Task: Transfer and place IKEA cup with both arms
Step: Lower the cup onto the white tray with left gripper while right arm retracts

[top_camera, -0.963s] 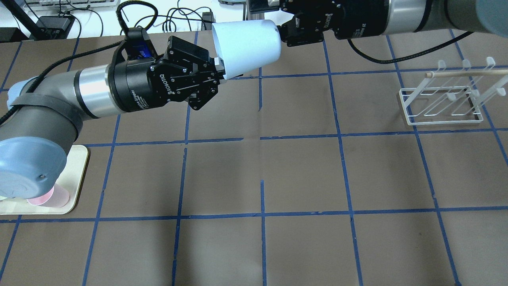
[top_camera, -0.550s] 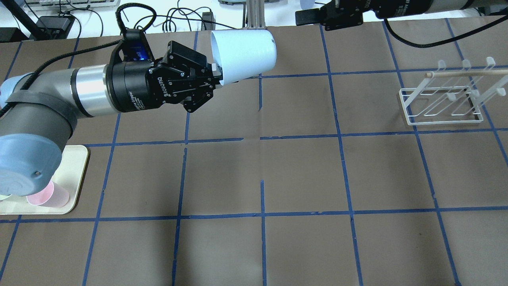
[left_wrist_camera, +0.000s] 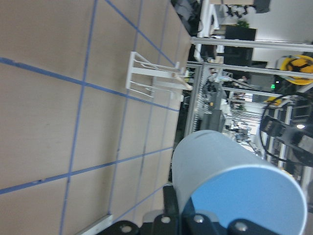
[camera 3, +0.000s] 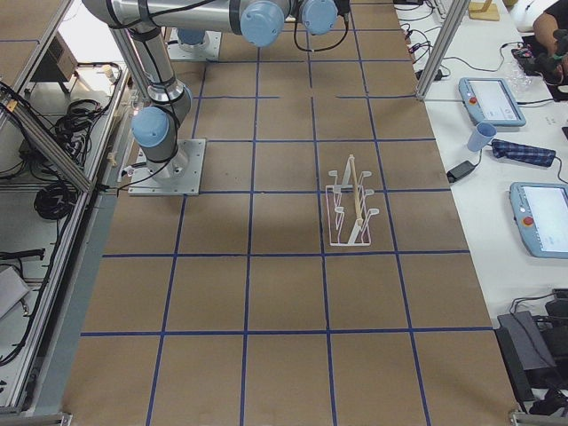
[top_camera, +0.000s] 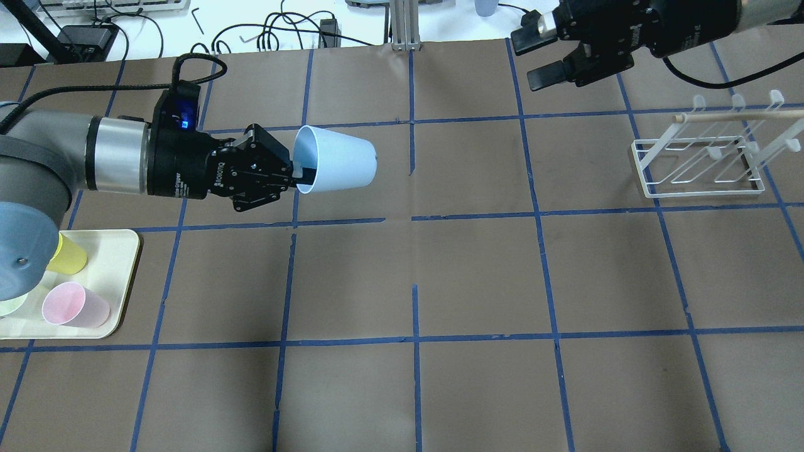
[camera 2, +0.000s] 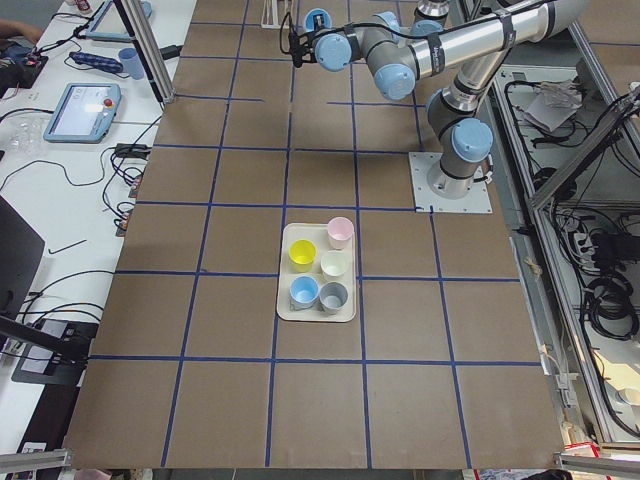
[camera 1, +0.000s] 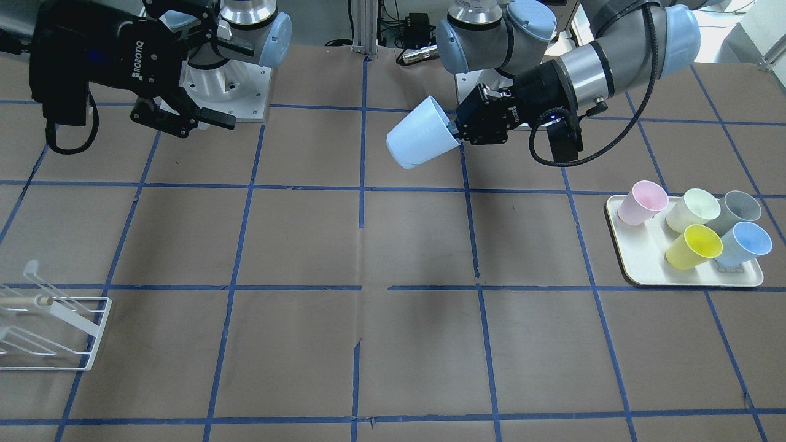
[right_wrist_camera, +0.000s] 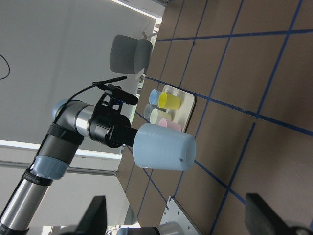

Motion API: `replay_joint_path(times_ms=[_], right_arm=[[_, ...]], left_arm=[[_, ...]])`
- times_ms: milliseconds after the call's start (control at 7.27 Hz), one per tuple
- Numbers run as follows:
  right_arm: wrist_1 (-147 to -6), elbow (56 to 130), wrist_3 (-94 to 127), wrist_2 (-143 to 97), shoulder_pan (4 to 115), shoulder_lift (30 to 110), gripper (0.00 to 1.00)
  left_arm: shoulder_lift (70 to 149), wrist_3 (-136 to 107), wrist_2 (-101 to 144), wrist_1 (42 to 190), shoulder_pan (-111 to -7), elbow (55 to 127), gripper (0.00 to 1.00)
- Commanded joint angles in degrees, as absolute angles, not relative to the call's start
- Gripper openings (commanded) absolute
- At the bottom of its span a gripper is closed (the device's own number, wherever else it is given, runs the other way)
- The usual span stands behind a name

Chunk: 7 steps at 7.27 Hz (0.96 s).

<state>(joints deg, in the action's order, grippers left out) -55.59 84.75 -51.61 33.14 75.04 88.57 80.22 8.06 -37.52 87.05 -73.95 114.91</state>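
The IKEA cup (top_camera: 336, 166) is pale blue and lies on its side in the air over the table's far middle. My left gripper (top_camera: 295, 177) is shut on its rim, one finger inside the mouth. The cup's base points to the right. The cup (camera 1: 420, 135) and left gripper (camera 1: 457, 132) also show in the front view. My right gripper (top_camera: 521, 59) is open and empty at the far right, well apart from the cup. In the right wrist view the cup (right_wrist_camera: 164, 146) is seen side-on from a distance. It fills the lower right of the left wrist view (left_wrist_camera: 230, 176).
A cream tray (camera 1: 638, 270) at my left holds pink (camera 1: 642, 202), yellow (camera 1: 694, 245), pale green, grey and a second blue cup (camera 1: 743, 242). A white wire rack (top_camera: 697, 163) with a wooden rod stands at the far right.
My right gripper has drawn back from the cup's base to the far right. My left arm has carried the cup left and toward me, lower over the table.
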Motion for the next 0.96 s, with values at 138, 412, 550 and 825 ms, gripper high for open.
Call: replay_joint_path(times_ms=[138, 412, 550, 825], right_arm=[[-65.4, 84.5, -37.3, 53.0, 74.9, 88.4, 1.0], [-70.3, 84.2, -22.4, 64.9, 76.3, 88.9, 0.96], [-73.0, 84.1, -16.4, 70.5, 79.8, 88.9, 0.96], [-79.3, 84.5, -2.4, 83.2, 88.3, 88.9, 0.96]], left_arm=[[81.6, 12.1, -65.0, 81.1, -66.5, 114.6, 0.0], [84.1, 27.2, -79.1, 76.5, -60.9, 114.6, 0.0], [86.1, 33.3, -83.5, 74.0, -57.4, 114.5, 0.0], [92.3, 44.1, -88.8, 65.8, -51.6, 114.5, 0.0]])
